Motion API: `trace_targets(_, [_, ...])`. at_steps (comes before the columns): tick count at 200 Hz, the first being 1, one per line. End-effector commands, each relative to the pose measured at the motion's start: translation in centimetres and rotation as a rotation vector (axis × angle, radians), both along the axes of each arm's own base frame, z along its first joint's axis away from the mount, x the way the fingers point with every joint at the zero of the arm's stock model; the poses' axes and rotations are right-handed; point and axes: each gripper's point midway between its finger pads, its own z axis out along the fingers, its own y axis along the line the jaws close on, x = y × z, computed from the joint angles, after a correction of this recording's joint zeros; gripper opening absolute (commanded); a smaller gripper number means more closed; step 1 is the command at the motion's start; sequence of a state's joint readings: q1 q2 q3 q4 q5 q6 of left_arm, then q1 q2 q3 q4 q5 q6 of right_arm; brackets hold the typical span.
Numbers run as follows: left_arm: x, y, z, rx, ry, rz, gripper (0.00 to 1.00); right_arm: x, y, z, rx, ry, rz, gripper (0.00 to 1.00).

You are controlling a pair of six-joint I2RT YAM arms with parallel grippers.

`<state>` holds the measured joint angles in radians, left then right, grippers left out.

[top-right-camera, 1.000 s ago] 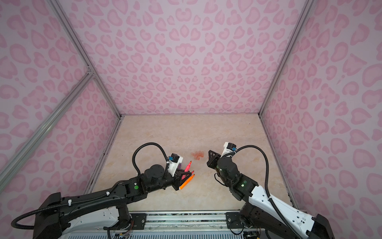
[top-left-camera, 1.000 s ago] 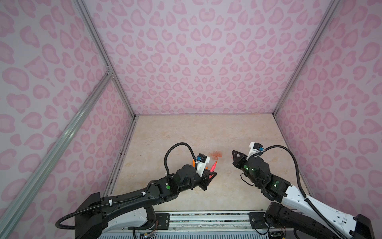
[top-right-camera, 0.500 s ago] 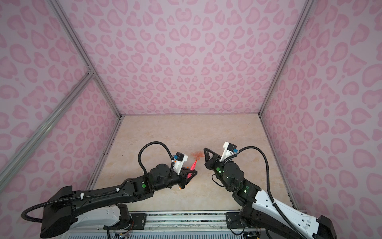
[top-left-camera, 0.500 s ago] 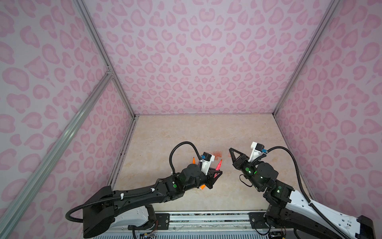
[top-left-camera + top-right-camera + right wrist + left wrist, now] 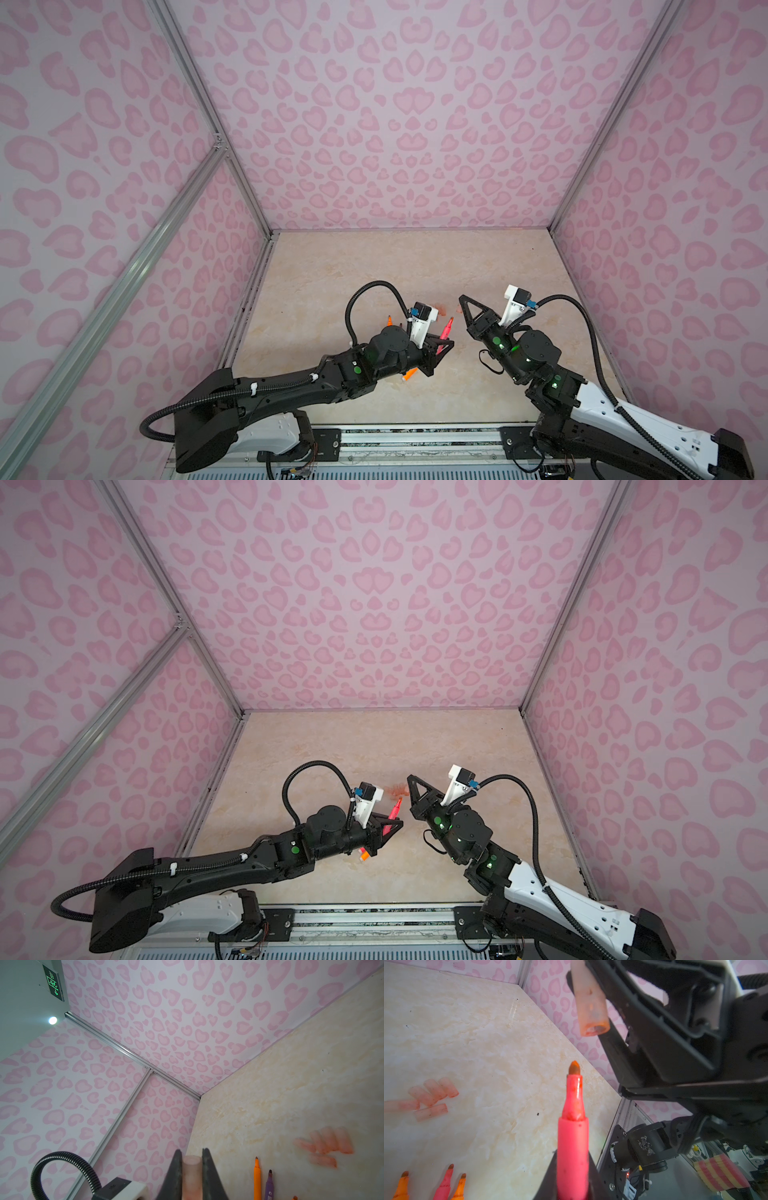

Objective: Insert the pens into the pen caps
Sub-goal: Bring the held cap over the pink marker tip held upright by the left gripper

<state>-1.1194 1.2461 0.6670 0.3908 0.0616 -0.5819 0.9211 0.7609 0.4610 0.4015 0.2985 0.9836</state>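
My left gripper [image 5: 572, 1159] is shut on a pink-red pen [image 5: 572, 1136], whose dark tip points up towards my right gripper. My right gripper [image 5: 192, 1157] is shut on a translucent pen cap [image 5: 192, 1174]; in the left wrist view that cap [image 5: 591, 1005] hangs above the pen tip, open end down, a gap apart and a little to one side. In both top views the left gripper [image 5: 440, 349] [image 5: 390, 829] and right gripper [image 5: 463, 301] [image 5: 411, 781] face each other mid-table, the pen [image 5: 446, 328] between them.
Several loose pen caps [image 5: 431, 1095] [image 5: 326, 1145] lie in a cluster on the marble table [image 5: 374, 270]. More pens lie flat: orange [image 5: 257, 1178], purple [image 5: 269, 1186], another pink-red [image 5: 446, 1184] and orange [image 5: 401, 1186]. Pink patterned walls [image 5: 395, 124] enclose three sides.
The left arm has carried the pen to the right, towards the right gripper. The right gripper has shifted slightly left and up, so the gap between pen and cap has shrunk.
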Motion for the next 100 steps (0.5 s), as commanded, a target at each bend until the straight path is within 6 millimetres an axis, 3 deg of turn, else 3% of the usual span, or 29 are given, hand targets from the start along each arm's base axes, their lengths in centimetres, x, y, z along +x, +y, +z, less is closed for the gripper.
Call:
trace_targets(1, [0.1, -0.5, 1.6, -0.05, -0.02, -0.01, 0.03, 0.2, -0.1, 0.0, 0.005, -0.012, -0.016, 0.08])
trace_targets(100, [0.5, -0.5, 1.4, -0.043, -0.03, 0.012, 0.03, -0.4, 1.0, -1.2, 0.014, 0.008, 0.032, 0.06])
